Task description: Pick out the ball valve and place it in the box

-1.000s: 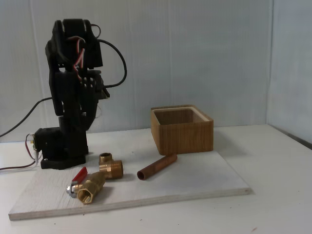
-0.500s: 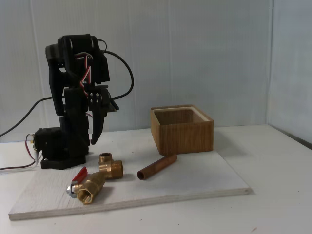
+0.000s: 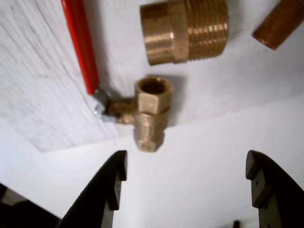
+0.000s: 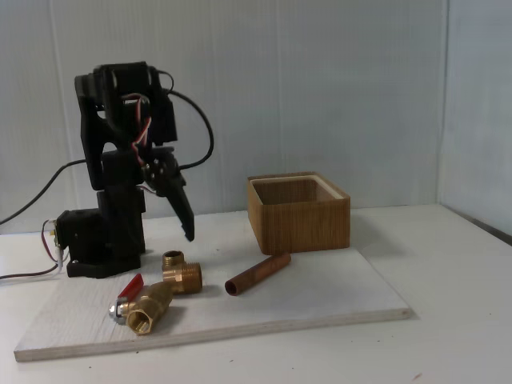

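The ball valve [image 4: 149, 307] lies near the front left edge of the white board, its red lever pointing back and slightly right. In the wrist view the ball valve [image 3: 151, 114] shows a brass body, a silvery nut and a red lever running to the upper left. My gripper [image 3: 186, 164] is open, its two black fingers [image 3: 111, 190] spread wide with nothing between them. In the fixed view my gripper [image 4: 189, 234] hangs in the air, behind and above the fittings and apart from the valve. The wooden box [image 4: 298, 212] stands open-topped at the board's back right.
A brass elbow fitting [image 4: 182, 272] [image 3: 185, 31] lies just behind the valve. A copper pipe piece [image 4: 258, 274] [image 3: 280, 23] lies between the elbow and the box. All rest on a white board [image 4: 320, 296] on a white table. The arm's base [image 4: 104, 240] and cables are at the left.
The arm has unfolded from its tucked pose. The gripper has swung down and forward, from hanging straight down near the base to slanting out toward the fittings. The objects have not moved.
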{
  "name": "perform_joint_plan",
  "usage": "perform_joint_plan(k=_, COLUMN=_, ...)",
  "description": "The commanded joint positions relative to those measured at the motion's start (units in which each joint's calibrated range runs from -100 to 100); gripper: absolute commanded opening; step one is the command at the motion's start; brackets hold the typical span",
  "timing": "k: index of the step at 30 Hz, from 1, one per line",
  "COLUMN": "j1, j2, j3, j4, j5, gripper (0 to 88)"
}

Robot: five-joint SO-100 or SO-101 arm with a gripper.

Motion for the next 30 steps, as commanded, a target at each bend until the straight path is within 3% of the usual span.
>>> perform_joint_plan(k=1, j1=1.81, j2=-0.27, j3=0.49, j4=-0.37, j5=3.19, gripper=26.8)
perform_joint_plan(k=8, j1=5.06, j2=-0.27, j3=1.03, j4=-1.66, j5=5.88, gripper=26.8)
perform_joint_plan(k=30, j1=6.09, j2=4.39, j3=7.17, j4=-12.85, j5=5.83, gripper=26.7)
